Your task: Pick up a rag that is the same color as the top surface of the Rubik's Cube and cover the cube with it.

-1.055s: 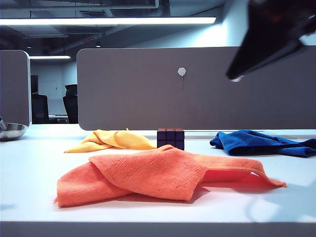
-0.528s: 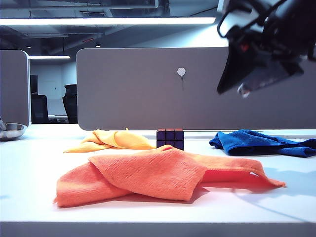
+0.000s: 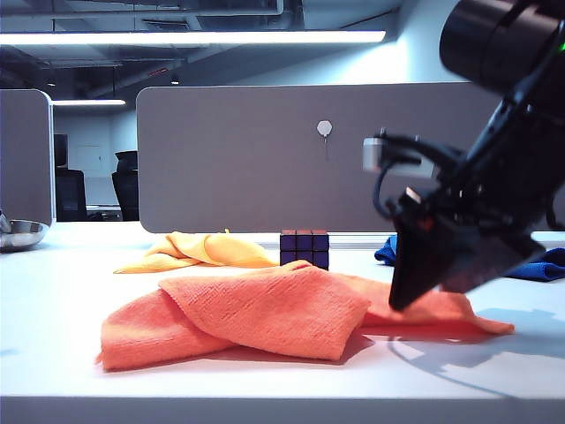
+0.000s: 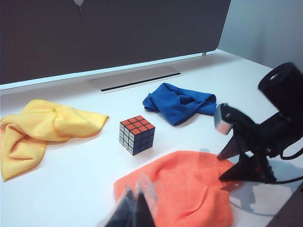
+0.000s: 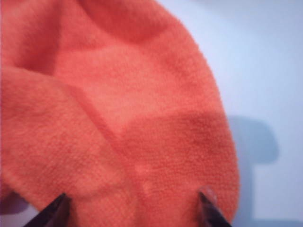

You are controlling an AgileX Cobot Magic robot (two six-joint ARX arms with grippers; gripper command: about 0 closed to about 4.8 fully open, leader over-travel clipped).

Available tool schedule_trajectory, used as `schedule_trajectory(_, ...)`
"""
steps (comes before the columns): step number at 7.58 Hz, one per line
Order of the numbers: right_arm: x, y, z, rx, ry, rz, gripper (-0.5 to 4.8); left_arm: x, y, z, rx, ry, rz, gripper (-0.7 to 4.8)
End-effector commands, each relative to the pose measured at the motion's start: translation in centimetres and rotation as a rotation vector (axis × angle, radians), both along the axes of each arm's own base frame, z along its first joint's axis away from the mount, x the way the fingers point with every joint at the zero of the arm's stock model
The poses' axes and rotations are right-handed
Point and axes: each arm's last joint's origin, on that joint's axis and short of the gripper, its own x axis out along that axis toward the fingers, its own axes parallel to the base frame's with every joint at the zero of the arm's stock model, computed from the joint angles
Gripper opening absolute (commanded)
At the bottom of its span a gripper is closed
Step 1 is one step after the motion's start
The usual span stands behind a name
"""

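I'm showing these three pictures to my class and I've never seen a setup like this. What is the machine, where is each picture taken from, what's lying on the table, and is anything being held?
It is a robot with two arms, each ending in a two-finger gripper. One picture comes from a fixed camera low at the table's edge; the other two come from cameras on the wrists.

On the white table lie an orange rag, a yellow cloth, a blue cloth and a Rubik's Cube with an orange-red top.

The right gripper hangs low over one end of the orange rag, fingers spread wide, gripping nothing yet. The left gripper is held up and well back from the rag; its blurred fingers look close together and empty.
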Motion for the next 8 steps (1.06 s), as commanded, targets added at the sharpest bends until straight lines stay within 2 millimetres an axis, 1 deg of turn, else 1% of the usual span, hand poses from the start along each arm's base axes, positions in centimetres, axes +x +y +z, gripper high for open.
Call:
schedule_trajectory(1,1.1,0.7,-1.7,0.0,0.008,0.004,0.0,0.0,0.0,0.1,-0.003,-0.007,-0.003,-0.05)
schedule_trajectory(2,1.4,0.9,-1.2,0.034,-0.042,0.007,-0.06,0.0,0.0,0.1,-0.003,-0.007,-0.003,-0.05)
schedule_trajectory(3,1.3,0.9,-0.1,0.065,-0.095,0.007,-0.06,0.0,0.0,0.1,-0.003,-0.007,-0.003,-0.06)
schedule_trajectory(4,0.7,0.5,4.7,0.207,-0.328,0.009,-0.06,0.0,0.0,0.1,-0.003,-0.007,-0.003,-0.06)
schedule_trajectory(5,0.7,0.5,5.7,0.24,-0.385,0.009,-0.06,0.0,0.0,0.1,-0.003,-0.007,-0.003,-0.05)
schedule_trajectory(6,3.6,2.0,8.4,0.277,-0.455,0.0,-0.06,0.0,0.0,0.1,-0.003,-0.006,-0.002,-0.05)
schedule_trajectory(7,9.8,2.5,9.8,0.268,-0.485,-0.079,-0.06,0.0,0.0,0.1,-0.002,-0.003,0.0,-0.05)
schedule_trajectory(8,11.8,1.7,10.1,0.26,-0.492,-0.12,-0.06,0.0,0.0,0.0,-0.003,0.002,-0.003,-0.05)
